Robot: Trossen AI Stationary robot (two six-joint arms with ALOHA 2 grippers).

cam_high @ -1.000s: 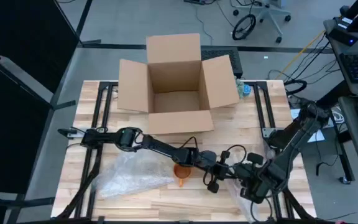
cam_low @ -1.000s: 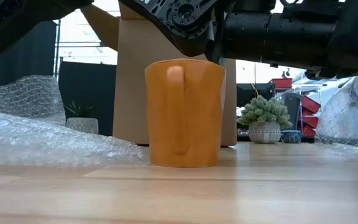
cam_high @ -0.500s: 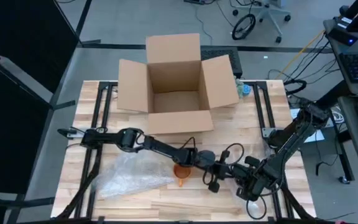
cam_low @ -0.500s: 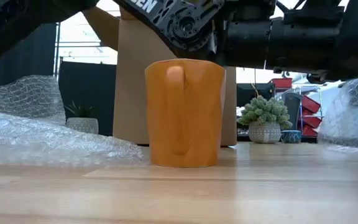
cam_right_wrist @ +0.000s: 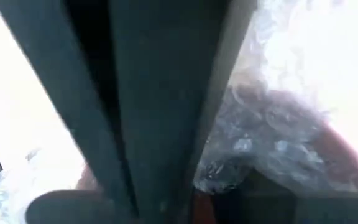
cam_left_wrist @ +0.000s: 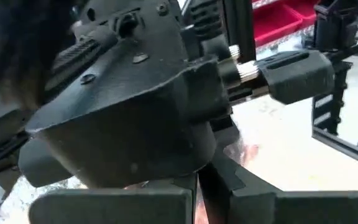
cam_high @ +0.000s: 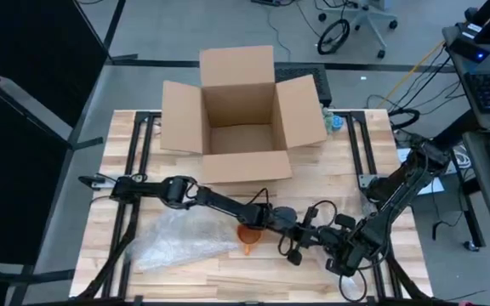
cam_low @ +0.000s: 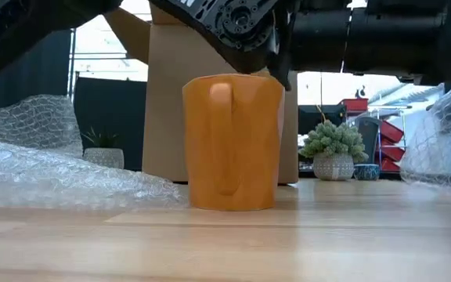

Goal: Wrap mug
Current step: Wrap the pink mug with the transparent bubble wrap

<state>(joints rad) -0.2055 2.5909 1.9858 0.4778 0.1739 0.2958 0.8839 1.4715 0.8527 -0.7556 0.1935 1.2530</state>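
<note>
Orange ceramic mug (cam_low: 232, 142) upright on wooden table (cam_high: 253, 270), front centre. Crumpled clear bubble wrap sheet (cam_high: 175, 239) at its 9 o'clock. Left gripper (cam_high: 289, 238) and right gripper (cam_high: 328, 246) at its 3 o'clock; cannot tell either grip state. Open cardboard box (cam_high: 241, 119) at 12 o'clock.

Left tool closer to mug (cam_high: 247, 235).

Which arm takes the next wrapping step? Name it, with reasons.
Right, probably. The right gripper is close beside the mug, and bubble wrap lies right against it in its wrist view. The left gripper is also near, but its arm reaches across above the mug.
</note>
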